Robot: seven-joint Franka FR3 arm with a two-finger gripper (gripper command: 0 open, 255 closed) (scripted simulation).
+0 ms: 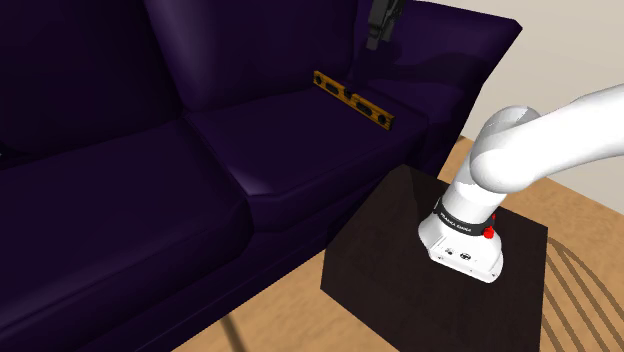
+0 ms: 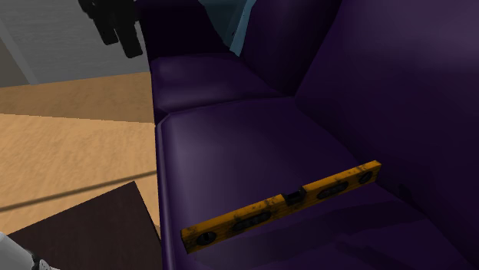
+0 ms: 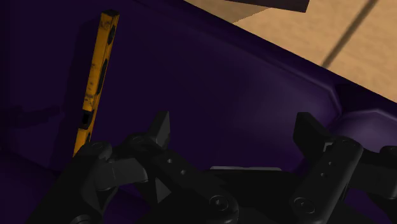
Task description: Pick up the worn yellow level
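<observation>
Yellow level (image 2: 282, 205) on purple sofa seat (image 2: 230, 146); gripper (image 3: 235, 124) aloft, fingers (image 3: 159, 130) apart

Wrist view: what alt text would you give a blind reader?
A yellow level lies on a dark purple sofa, off to one side of the open black gripper, whose fingers touch nothing. Wooden floor shows beyond.

Under the matt black gripper (image 3: 235, 124), the sofa (image 1: 120, 190) looks smooth, with a soft sheen. Off to the gripper's side, the level (image 3: 95, 76) has yellow paint scuffed with dark, worn patches. Beyond the gripper, the floor (image 2: 69, 130) is matt wood grain.
</observation>
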